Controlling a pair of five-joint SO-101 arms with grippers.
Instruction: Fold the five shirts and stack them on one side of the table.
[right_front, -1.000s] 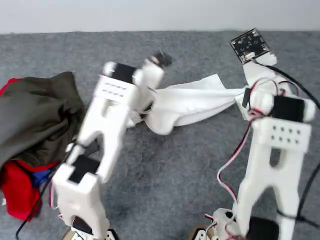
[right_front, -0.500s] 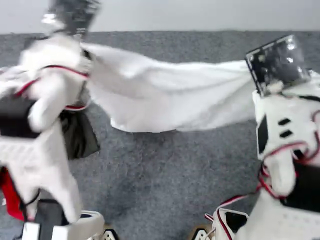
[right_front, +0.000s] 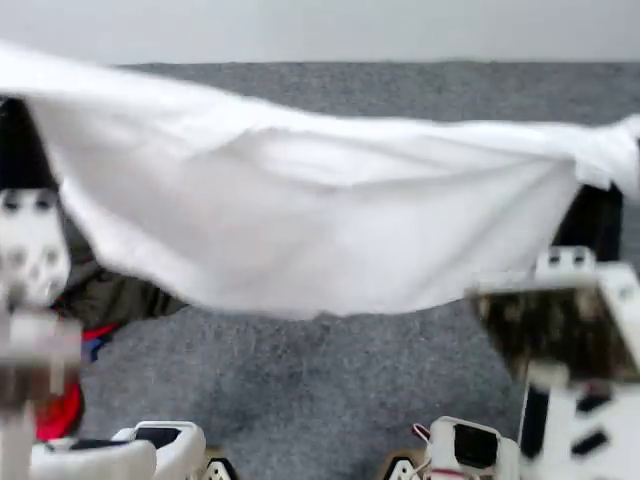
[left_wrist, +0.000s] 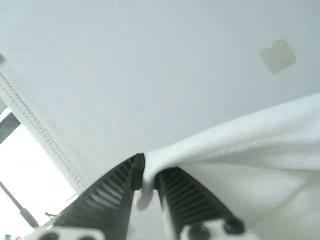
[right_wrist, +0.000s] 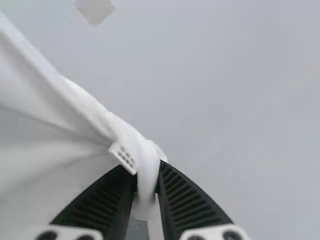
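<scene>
Above the table (right_front: 330, 390), white shirt (right_front: 320, 220) hangs spread wide in the air, stretched between both arms. Its top edge runs across almost the whole high view, somewhat higher at the left end. The lower hem sags in a shallow curve and looks clear of the grey surface. Left claw (left_wrist: 149, 167): closed on a bunched corner of the shirt (left_wrist: 250, 150), both ribbed fingers pressing the fabric, a small fold poking out between them. Right claw (right_wrist: 146, 172): likewise clamped on the opposite corner, cloth (right_wrist: 45, 130) gathered into a tight roll between the fingers, with a small label (right_wrist: 125, 157) on the roll just beside the tips. Both wrist views look upward at a pale surface past the shirt. Left arm (right_front: 30, 260) stands at the left edge of the high view, blurred. Right arm (right_front: 570, 330) is at the right edge, in front of the shirt's lower corner. Pile of other shirts lies on the left side of the table, partly hidden behind the white one: olive shirt (right_front: 110, 295) on top, red shirt (right_front: 60, 410) under it, and a bit of blue (right_front: 92, 345) between. Arm bases (right_front: 160, 450) sit at the near edge.
</scene>
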